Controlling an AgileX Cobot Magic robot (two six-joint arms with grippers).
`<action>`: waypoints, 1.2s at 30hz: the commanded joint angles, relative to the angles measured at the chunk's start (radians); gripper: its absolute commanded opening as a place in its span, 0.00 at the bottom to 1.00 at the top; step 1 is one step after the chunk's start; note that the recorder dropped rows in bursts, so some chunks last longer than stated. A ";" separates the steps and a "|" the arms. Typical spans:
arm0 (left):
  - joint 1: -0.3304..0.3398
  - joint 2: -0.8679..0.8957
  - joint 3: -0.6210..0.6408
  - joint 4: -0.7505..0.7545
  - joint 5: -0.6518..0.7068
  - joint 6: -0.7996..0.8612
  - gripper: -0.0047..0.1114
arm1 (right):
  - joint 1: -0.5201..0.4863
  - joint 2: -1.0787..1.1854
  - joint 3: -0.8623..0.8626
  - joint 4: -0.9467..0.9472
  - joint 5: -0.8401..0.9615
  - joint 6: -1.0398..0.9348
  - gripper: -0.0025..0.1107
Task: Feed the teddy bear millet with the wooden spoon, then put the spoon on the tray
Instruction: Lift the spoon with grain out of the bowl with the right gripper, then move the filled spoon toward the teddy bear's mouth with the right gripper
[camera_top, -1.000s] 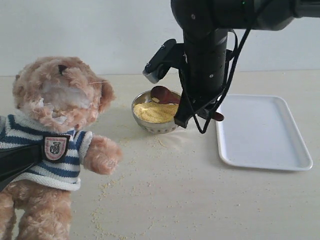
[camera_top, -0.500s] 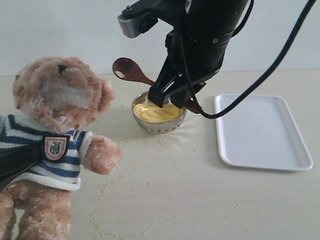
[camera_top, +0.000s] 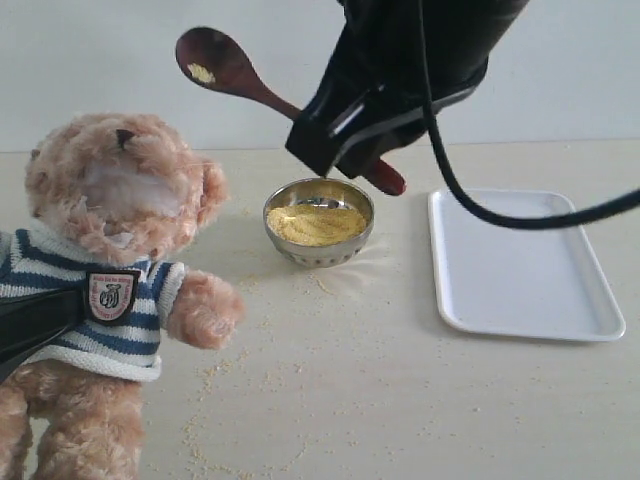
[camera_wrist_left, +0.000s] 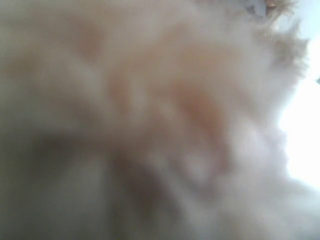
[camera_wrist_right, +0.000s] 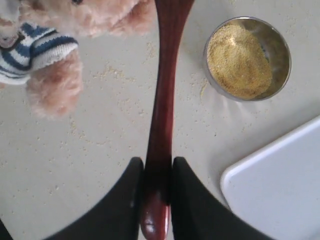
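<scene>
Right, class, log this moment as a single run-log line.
right gripper: shut on wooden spoon | spoon: raised, little millet in it | teddy bear: spoon not touching | tray: no spoon yet

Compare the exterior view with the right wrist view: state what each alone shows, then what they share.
Exterior only: the round bowl of the wooden spoon, held up in the air with a few grains of millet in it; the face of the teddy bear; the tray end to end. Right wrist only: the stretch of the spoon's handle between the gripper's fingers. Both: the right gripper, its fingers closed on the spoon's handle near its end; the steel bowl heaped with millet, the bear's striped shirt, loose grains on the table.
</scene>
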 joint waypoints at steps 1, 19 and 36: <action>0.003 0.002 0.000 -0.021 0.015 0.001 0.08 | 0.002 -0.017 0.088 0.000 0.000 0.001 0.02; 0.003 0.002 0.000 -0.021 0.015 0.001 0.08 | 0.073 -0.104 0.154 0.119 0.000 -0.038 0.02; 0.003 0.002 0.000 -0.021 0.015 0.001 0.08 | 0.250 0.015 0.154 -0.191 0.000 0.061 0.02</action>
